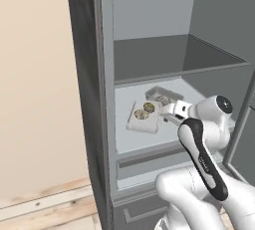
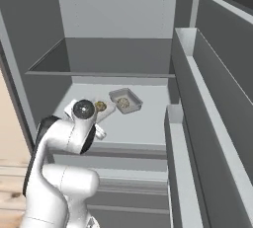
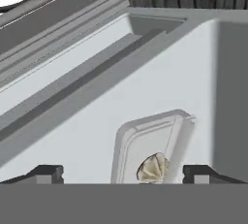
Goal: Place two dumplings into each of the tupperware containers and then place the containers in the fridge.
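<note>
Your gripper (image 3: 123, 173) hangs with its jaws spread wide and empty over the near container (image 1: 144, 116), which sits on the fridge (image 1: 89, 99) shelf holding two dumplings (image 1: 149, 107). The second container (image 1: 163, 95) lies at about one o'clock from it, apparently touching. Pull back crookedly and a finger could clip the rim, dragging the tray off the shelf. No readable writing anywhere.

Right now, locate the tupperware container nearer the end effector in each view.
Left base view: the nearer container lies on the fridge shelf, center, holding two dumplings.
Right base view: left of center, partly behind the arm.
Hand view: bottom center.
Shared landmark: the second container, behind it.
</note>
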